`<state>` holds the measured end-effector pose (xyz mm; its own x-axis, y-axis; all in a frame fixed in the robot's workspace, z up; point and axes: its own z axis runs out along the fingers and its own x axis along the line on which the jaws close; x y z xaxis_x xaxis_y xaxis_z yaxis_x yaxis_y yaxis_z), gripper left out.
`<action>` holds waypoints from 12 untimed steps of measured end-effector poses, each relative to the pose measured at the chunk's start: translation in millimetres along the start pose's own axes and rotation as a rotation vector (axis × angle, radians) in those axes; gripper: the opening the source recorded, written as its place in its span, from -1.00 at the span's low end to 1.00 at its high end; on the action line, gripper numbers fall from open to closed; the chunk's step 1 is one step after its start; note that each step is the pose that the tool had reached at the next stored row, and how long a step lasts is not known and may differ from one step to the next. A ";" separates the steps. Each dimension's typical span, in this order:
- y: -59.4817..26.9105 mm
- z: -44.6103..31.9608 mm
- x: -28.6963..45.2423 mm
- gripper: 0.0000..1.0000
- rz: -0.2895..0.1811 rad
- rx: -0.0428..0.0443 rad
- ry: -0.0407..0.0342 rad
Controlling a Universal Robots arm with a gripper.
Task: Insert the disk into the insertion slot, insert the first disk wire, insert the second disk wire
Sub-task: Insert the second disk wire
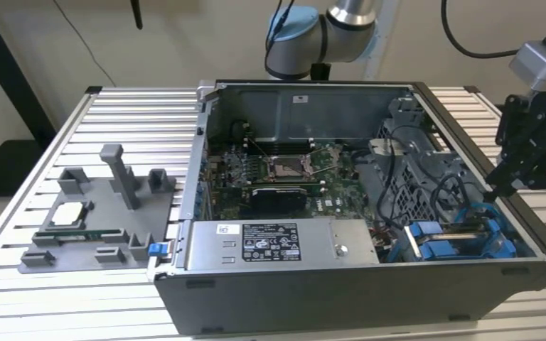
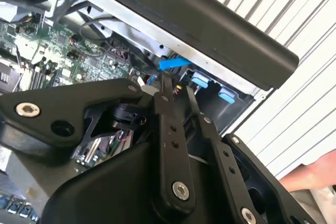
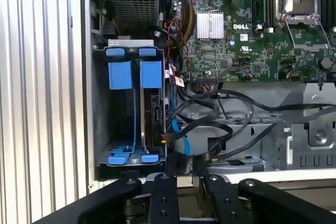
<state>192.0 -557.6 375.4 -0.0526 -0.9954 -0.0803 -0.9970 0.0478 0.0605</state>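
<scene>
Grey slot [image 3: 103, 109] lies just beneath your gripper [image 3: 185, 162], and the disk [image 3: 156, 109] looks already seated inside it. Your fingers are wide open, holding nothing; plugging both wires seems left.

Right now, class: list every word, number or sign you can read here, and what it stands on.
Print on the power supply label: too small to read.
White markings on the motherboard: DELL.
Lettering on the gripper: ROBOTIQ.
</scene>
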 end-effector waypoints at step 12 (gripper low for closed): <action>-4.4 10.4 0.8 1.00 0.001 -0.0088 0.0006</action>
<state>195.8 -557.7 364.7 -0.0533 -0.9954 -0.0796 -0.9964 0.0478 0.0693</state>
